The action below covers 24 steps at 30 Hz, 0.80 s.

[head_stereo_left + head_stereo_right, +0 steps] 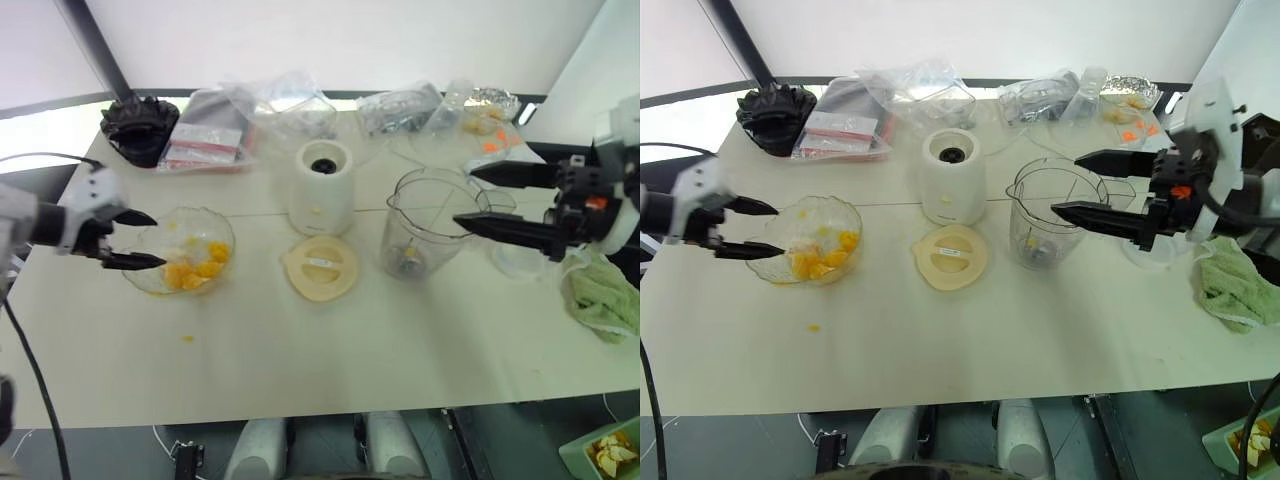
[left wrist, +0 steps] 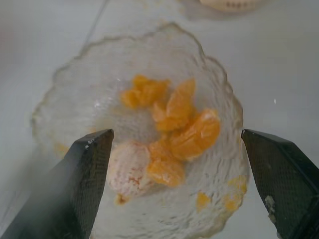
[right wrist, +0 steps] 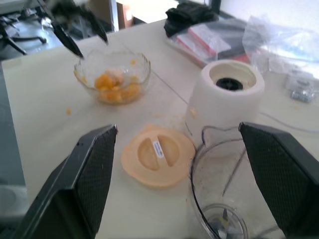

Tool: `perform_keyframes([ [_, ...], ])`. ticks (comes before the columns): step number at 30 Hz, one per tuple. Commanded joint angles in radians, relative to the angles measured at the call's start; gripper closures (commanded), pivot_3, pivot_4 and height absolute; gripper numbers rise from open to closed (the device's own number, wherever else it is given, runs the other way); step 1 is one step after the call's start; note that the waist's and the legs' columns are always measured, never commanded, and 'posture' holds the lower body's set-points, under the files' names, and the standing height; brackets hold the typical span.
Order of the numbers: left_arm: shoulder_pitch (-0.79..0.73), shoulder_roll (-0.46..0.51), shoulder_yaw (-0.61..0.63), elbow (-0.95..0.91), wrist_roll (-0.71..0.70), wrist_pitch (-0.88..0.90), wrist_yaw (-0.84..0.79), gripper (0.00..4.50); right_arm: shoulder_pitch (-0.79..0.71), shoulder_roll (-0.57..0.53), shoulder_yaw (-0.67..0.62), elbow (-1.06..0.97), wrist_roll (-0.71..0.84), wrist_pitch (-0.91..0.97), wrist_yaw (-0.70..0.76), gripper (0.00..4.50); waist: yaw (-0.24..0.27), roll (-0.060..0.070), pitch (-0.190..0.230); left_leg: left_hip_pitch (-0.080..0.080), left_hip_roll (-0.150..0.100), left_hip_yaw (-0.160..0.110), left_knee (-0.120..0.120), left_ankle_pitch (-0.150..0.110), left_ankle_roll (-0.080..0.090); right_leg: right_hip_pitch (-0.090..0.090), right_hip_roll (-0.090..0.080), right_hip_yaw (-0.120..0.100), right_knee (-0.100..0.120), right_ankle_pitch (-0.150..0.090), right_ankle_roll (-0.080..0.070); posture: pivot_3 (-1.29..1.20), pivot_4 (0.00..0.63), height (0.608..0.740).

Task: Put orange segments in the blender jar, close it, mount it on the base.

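Fingers of the left pincer (image 1: 140,239) are spread wide, empty, at the rim of the shallow wavy-edged glass bowl (image 1: 148,278), where the yellow-orange orange segments (image 1: 197,269) are heaped. Behind the flat round cream lid (image 1: 320,268) the white rounded cylindrical base (image 1: 321,187) is seen. Just right, the tall clear plastic blender jar (image 1: 425,222) stands uncovered on the bench (image 1: 330,350), with the right pincer (image 1: 465,198) held wide and empty beside its rim.

Cluttered table (image 1: 420,340): bowl (image 1: 150,275), lid (image 1: 320,268), base (image 1: 321,190)

No legible text; lid (image 1: 320,268) label unreadable
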Motion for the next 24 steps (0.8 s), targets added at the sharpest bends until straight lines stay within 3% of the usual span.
perform_keyframes([
  [1, -0.112, -0.073, -0.033, 0.204, 0.102, -0.135, 0.037, 0.22, 0.040, 0.000, -0.119, -0.082, 0.083, 0.044, -0.068, 0.43, 0.001, -0.001, 0.000, 0.000, 0.000, 0.000, 0.000, 0.000, 0.000, 0.000, 0.000, 0.000, 0.000, 0.000, 0.001, 0.00, 0.150, 0.740],
  [7, -0.207, -0.189, -0.065, 0.424, 0.213, -0.260, 0.130, 0.22, 0.177, 0.022, -0.262, -0.193, 0.186, 0.093, -0.192, 0.43, -0.003, -0.002, 0.000, -0.001, 0.001, -0.002, 0.006, -0.003, 0.004, 0.000, -0.001, 0.000, 0.003, 0.002, 0.003, 0.00, 0.150, 0.740],
  [13, -0.243, -0.251, -0.076, 0.519, 0.292, -0.303, 0.224, 0.22, 0.250, 0.016, -0.334, -0.253, 0.328, 0.091, -0.322, 0.43, -0.003, -0.002, 0.001, -0.001, 0.002, -0.004, 0.010, -0.003, 0.005, 0.000, -0.001, 0.001, 0.006, 0.002, 0.004, 0.00, 0.150, 0.740],
  [24, -0.264, -0.376, -0.084, 0.607, 0.403, -0.247, 0.465, 0.22, 0.216, -0.072, -0.248, -0.230, 0.381, 0.039, -0.392, 0.43, 0.012, -0.003, 0.000, -0.001, 0.002, -0.004, 0.012, -0.003, 0.005, 0.001, -0.002, 0.001, 0.007, 0.003, 0.005, 0.00, 0.150, 0.740],
])
